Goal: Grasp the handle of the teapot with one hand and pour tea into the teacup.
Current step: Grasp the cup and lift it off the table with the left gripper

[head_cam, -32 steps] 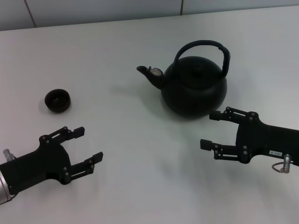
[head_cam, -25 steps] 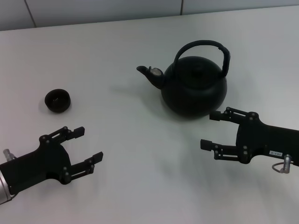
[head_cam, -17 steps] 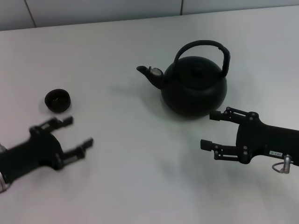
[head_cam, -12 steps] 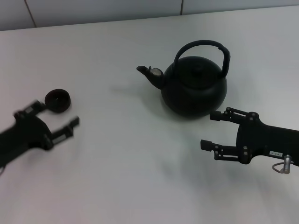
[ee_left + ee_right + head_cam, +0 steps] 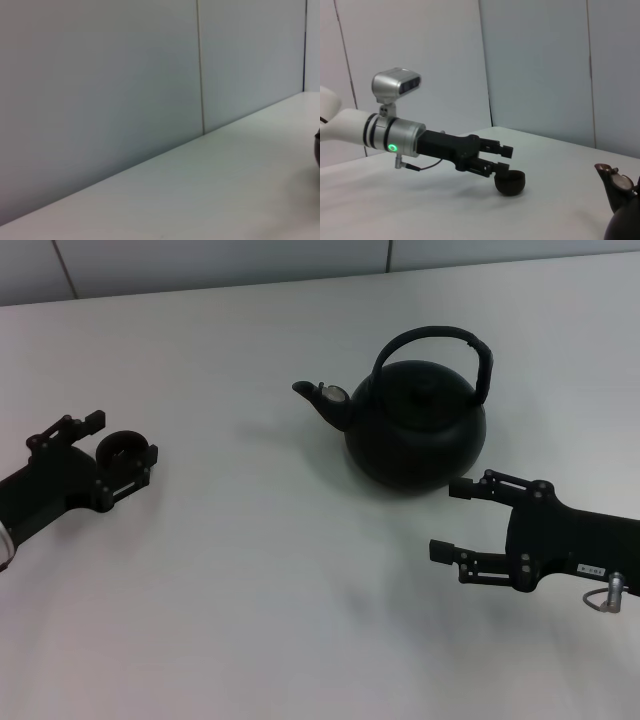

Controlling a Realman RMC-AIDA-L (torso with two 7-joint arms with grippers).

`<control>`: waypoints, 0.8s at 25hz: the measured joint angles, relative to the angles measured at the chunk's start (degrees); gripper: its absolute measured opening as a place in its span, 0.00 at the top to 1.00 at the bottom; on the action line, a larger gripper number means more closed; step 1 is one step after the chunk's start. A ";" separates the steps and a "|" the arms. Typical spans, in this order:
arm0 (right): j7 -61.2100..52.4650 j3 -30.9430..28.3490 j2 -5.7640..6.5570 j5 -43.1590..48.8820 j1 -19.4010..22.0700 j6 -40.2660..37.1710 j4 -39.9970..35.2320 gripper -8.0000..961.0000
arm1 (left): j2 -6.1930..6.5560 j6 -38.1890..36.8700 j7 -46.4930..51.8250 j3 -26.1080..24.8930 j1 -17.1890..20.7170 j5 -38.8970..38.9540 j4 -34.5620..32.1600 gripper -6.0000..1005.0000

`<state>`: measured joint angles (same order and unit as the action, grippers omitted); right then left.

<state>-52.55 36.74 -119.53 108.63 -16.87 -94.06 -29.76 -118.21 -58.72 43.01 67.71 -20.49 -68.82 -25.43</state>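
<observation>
Left claw [image 5: 118,448] spread around teacup [image 5: 126,450]; right claw [image 5: 452,519] open near teapot [image 5: 415,422].

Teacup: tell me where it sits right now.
In the head view the teacup sits on the table's left side, between the open fingers of the left tool, well left of the teapot.

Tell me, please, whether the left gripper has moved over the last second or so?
Yes. The left gripper has travelled away from the near table edge toward the teacup, which stayed put, and its open fingers now straddle the cup.
</observation>
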 joint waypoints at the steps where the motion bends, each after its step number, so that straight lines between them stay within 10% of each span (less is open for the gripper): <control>1: 0.00 0.00 0.00 0.00 0.00 0.00 0.00 0.15 | 0.00 0.00 0.00 0.00 0.00 0.00 0.00 0.21; 20: -0.40 0.00 -0.09 0.00 0.09 -1.11 -1.12 0.15 | 0.18 5.09 2.65 0.58 -2.24 -1.87 0.83 0.21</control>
<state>-52.96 36.74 -119.62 108.64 -16.78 -95.17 -30.88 -118.03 -53.63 45.66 68.29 -22.74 -70.68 -24.61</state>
